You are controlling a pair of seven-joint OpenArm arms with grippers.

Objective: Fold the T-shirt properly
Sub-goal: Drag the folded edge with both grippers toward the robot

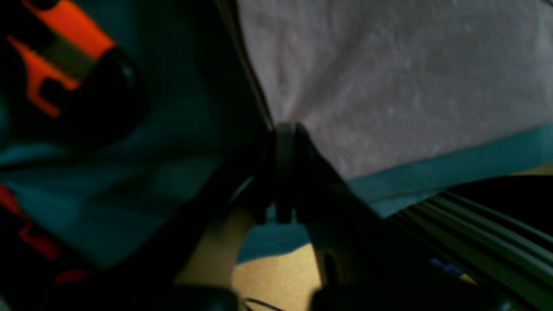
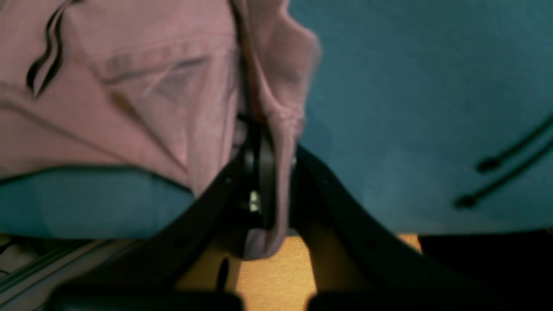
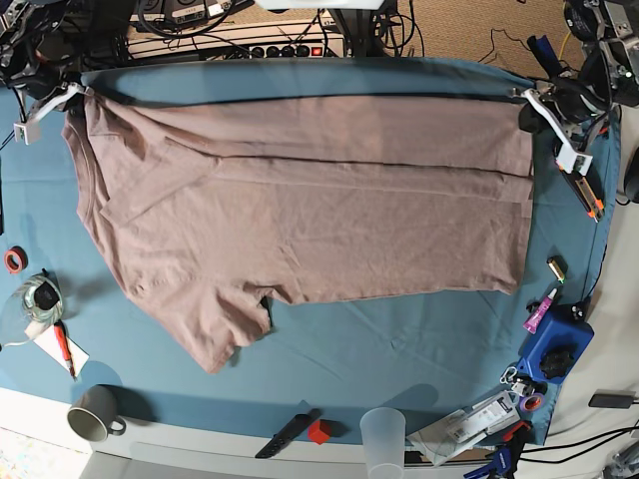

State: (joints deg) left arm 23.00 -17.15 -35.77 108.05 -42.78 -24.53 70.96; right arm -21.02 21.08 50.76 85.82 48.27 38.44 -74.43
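The mauve T-shirt (image 3: 300, 210) lies spread across the teal table cloth (image 3: 399, 339), collar toward the left and one sleeve (image 3: 220, 334) pointing at the near edge. Its far edge is pulled taut between both grippers. My left gripper (image 3: 529, 98) is at the far right, shut on the shirt's hem corner; the left wrist view shows its fingertips (image 1: 285, 131) pinched on the fabric edge (image 1: 389, 86). At the far left, my right gripper (image 3: 76, 92) is shut on the shoulder end; in the right wrist view, bunched cloth (image 2: 276, 108) hangs through the right gripper (image 2: 259, 147).
A grey mug (image 3: 95, 411), a clear cup (image 3: 382, 431), a black marker (image 3: 285, 434) and a red cube (image 3: 319, 431) stand along the near edge. A blue box (image 3: 559, 344), a pink pen (image 3: 539, 311) and an orange-handled tool (image 3: 587, 193) lie at the right; a red tape roll (image 3: 14, 259) at the left.
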